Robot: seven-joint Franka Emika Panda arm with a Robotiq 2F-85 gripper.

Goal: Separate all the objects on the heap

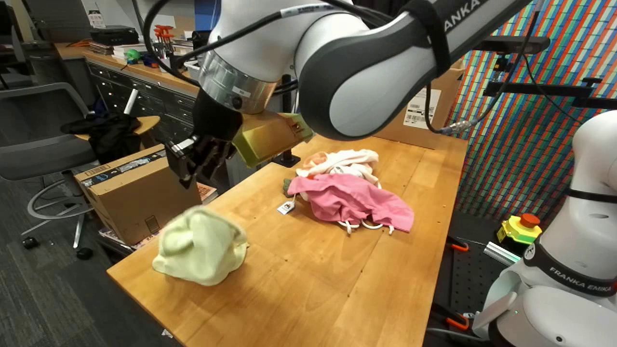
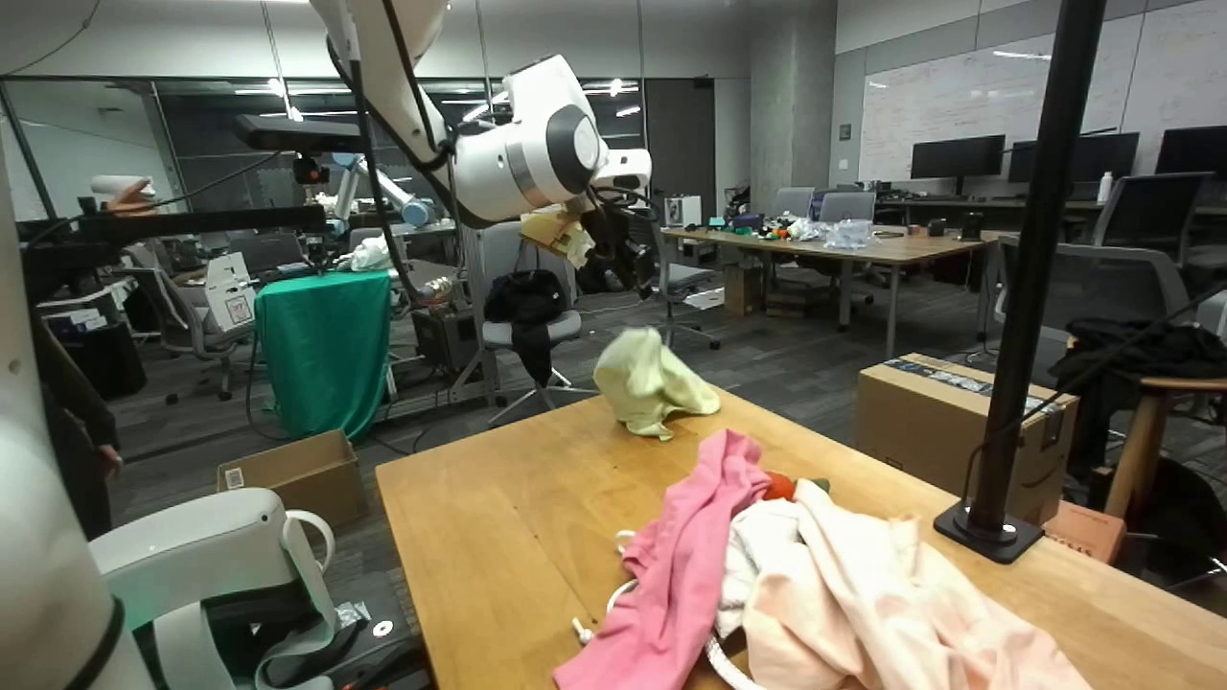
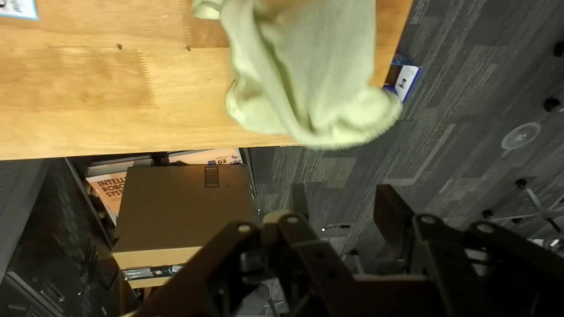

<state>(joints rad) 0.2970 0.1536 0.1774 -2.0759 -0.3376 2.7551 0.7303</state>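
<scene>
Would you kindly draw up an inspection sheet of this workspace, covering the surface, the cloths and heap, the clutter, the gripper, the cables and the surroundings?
Surface: wooden table, marked by a few dark spots.
Job's things: green cloth near a table corner, apart from the heap, blurred, so whether it lies fully on the table cannot be told; pink cloth, peach cloth, white cord and red piece bunched together, not yet separated.
Clutter: black stand at the table's edge.
Gripper: open, empty, raised above the table.
Cables: black cable looping along the arm.
Surroundings: cardboard box, chair, stop button.
</scene>
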